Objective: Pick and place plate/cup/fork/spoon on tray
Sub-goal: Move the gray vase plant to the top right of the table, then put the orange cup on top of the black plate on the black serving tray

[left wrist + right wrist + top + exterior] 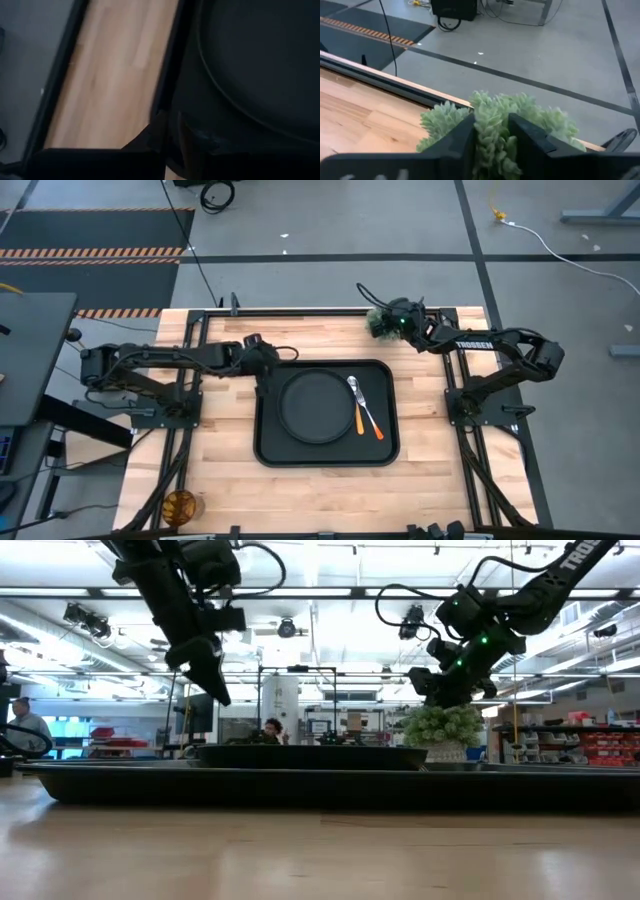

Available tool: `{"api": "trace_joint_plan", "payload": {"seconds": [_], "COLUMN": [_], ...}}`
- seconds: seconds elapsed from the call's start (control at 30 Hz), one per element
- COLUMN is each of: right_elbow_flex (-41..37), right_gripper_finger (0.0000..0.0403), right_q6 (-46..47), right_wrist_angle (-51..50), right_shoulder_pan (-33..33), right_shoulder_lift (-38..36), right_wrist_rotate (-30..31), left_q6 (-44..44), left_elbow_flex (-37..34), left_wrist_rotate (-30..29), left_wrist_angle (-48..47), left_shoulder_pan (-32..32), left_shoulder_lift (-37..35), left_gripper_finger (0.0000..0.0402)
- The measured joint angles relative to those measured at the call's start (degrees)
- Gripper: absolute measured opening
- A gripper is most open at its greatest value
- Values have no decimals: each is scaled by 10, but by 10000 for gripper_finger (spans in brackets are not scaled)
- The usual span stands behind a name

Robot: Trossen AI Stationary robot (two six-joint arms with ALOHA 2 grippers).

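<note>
Right gripper (490, 137) sits over the green plant (492, 122) at the table's far right corner, its fingers straddling the foliage with a gap between them; whether they pinch it cannot be told.

The left gripper (167, 132), fingers nearly together and holding nothing, hangs over the tray's (385, 445) far left corner. The tray lies mid-table, and the plate (312, 408) rests in it, left of centre. The fork (366, 420) and the spoon (356, 402) lie crossed on the tray's floor just right of the plate. Those three look placed. The cup (180, 505) stands alone at the table's near left corner, well apart from the tray, so by my reading it is the one item left to carry over.
</note>
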Motion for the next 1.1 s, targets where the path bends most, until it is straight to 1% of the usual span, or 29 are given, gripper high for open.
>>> {"api": "trace_joint_plan", "payload": {"seconds": [0.13,0.27,0.37,0.43,0.57,0.67,0.77,0.93,1.0,1.1], "right_elbow_flex": [0,0,0,0,0,0,0,0,0,0], "right_gripper_finger": [177,227,254,265,271,269,267,266,266,266], "right_q6": [-29,-66,-82,-92,-95,-86,-77,-77,-82,-85], "right_wrist_angle": [-11,-15,-8,0,8,7,11,41,54,62], "right_shoulder_pan": [2,4,7,10,18,26,40,70,81,87], "right_shoulder_lift": [-4,-24,-46,-65,-105,-132,-148,-150,-150,-150], "right_wrist_rotate": [-14,-19,-19,-21,-46,-93,-144,-191,-194,-193], "left_q6": [14,13,13,14,41,81,108,97,82,68], "left_elbow_flex": [1,1,1,2,2,2,2,2,2,2], "left_wrist_rotate": [-1,0,-1,-2,-8,-7,16,82,86,62], "left_wrist_angle": [-2,1,13,33,88,147,201,243,238,240], "left_shoulder_pan": [13,21,24,24,27,27,22,16,16,16], "left_shoulder_lift": [-40,-79,-98,-104,-107,-106,-106,-114,-116,-118], "left_gripper_finger": [48,48,48,48,48,48,48,48,48,51]}}
